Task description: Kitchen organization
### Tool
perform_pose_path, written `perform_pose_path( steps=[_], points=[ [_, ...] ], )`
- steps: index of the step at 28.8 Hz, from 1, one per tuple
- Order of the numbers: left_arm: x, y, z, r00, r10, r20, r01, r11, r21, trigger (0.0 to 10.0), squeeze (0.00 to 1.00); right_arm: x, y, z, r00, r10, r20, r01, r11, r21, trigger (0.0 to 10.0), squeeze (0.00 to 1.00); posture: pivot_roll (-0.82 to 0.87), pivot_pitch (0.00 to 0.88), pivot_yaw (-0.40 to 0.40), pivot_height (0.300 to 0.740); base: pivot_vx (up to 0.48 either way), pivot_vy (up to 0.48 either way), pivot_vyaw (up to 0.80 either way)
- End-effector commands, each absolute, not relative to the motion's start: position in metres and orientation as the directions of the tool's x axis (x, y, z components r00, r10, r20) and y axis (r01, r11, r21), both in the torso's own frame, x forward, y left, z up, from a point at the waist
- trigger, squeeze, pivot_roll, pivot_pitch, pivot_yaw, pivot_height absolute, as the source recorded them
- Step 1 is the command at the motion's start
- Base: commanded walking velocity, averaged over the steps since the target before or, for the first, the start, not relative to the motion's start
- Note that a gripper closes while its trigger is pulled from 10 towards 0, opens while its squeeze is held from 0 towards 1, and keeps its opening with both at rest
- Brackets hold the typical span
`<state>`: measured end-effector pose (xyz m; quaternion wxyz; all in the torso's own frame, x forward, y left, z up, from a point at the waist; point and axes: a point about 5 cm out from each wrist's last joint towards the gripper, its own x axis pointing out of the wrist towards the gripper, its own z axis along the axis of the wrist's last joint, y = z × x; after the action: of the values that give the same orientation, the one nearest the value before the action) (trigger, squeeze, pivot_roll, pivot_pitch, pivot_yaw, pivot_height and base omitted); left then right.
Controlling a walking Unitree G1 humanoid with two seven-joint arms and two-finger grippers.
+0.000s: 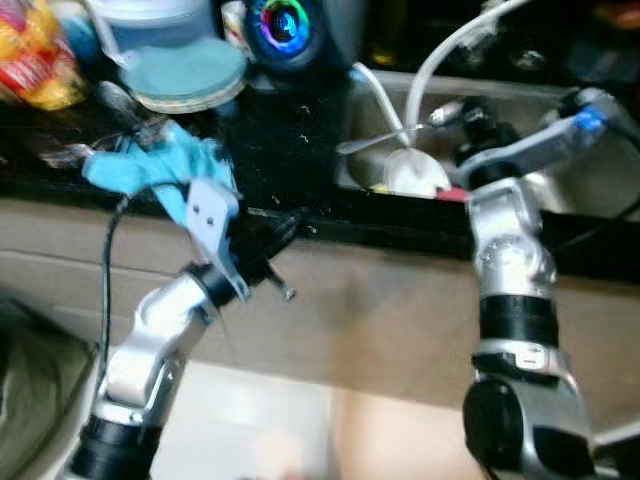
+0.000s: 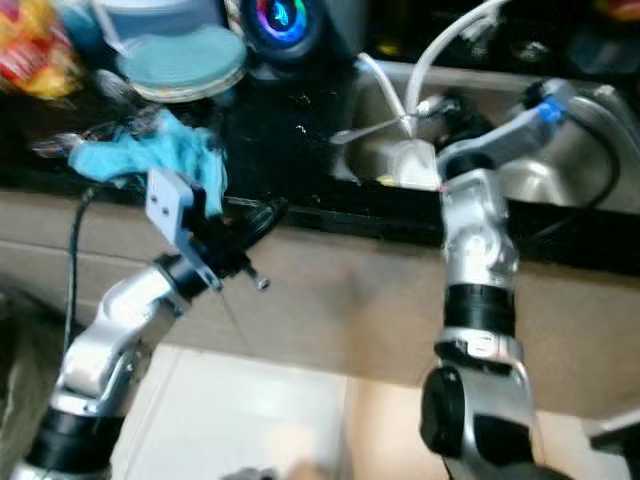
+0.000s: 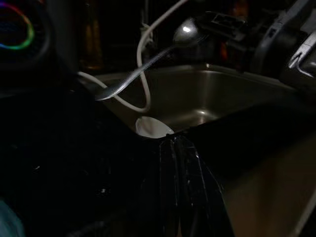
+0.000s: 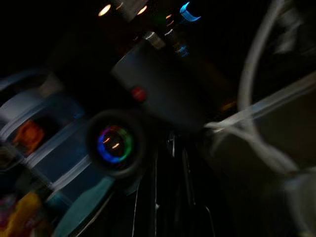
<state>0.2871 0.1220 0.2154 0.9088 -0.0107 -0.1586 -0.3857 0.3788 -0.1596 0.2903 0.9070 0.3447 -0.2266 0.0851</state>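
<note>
While both silver arms reach up from below the cabinet front, the left gripper (image 1: 285,228) is just above the near edge of the black countertop (image 1: 280,150), its two black fingers lying together with nothing between them, as the left wrist view shows. Just beside that arm, on the counter, lies a crumpled light-blue cloth (image 1: 155,165). Beyond it sits a teal-topped stack of plates, with a yellow and red snack bag (image 1: 35,55) at the far left corner and a dark speaker with a glowing rainbow ring (image 1: 283,22) behind.

To the right the steel sink (image 2: 560,175) holds the work. The right gripper (image 1: 465,118) reaches over the basin and is clamped on a metal spoon (image 1: 385,140) by its bowl end, the handle stretching toward the counter. A white rounded object (image 1: 415,172), perhaps a sponge or cup, lies at the sink's near edge, and a white hose (image 1: 450,45) arcs overhead.

I judge the spoon light, rigid and slick, likely to pivot in a narrow pinch; a hold nearer mid-handle would steady it.

From the left wrist camera the spoon (image 3: 148,64) appears whole, hanging above the basin, shiny bowl up by the right gripper; the head views blur this. Looking along its own dark fingers, the right wrist camera gives the speaker ring (image 4: 114,144) and shelved containers.
</note>
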Motion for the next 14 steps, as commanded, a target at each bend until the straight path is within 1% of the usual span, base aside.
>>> perform_pose_path(
  steps=[1, 11, 14],
  points=[
    [0.2865, 0.1174, 0.2091, 0.646, -0.713, 0.273, 0.719, 0.688, 0.099, 10.0, 0.00, 0.3770, -0.1741, 0.2861, 0.886, -0.048, 0.461, -0.274, 0.749, 0.604, 10.0, 0.00, 0.12, 0.084, -0.035, 0.740, 0.398, 0.000, 0.00],
    [0.2856, 0.1161, 0.2084, 0.641, -0.718, 0.271, 0.723, 0.684, 0.100, 10.0, 0.00, 0.3767, -0.1748, 0.2875, 0.883, -0.052, 0.466, -0.274, 0.749, 0.604, 10.0, 0.00, 0.12, 0.089, -0.038, 0.740, 0.397, 0.000, 0.00],
    [0.2853, 0.1157, 0.2082, 0.640, -0.719, 0.271, 0.724, 0.682, 0.098, 10.0, 0.00, 0.3771, -0.1776, 0.2899, 0.881, -0.067, 0.467, -0.256, 0.764, 0.593, 10.0, 0.00, 0.13, 0.091, -0.042, 0.740, 0.384, 0.000, 0.00]
  ],
)
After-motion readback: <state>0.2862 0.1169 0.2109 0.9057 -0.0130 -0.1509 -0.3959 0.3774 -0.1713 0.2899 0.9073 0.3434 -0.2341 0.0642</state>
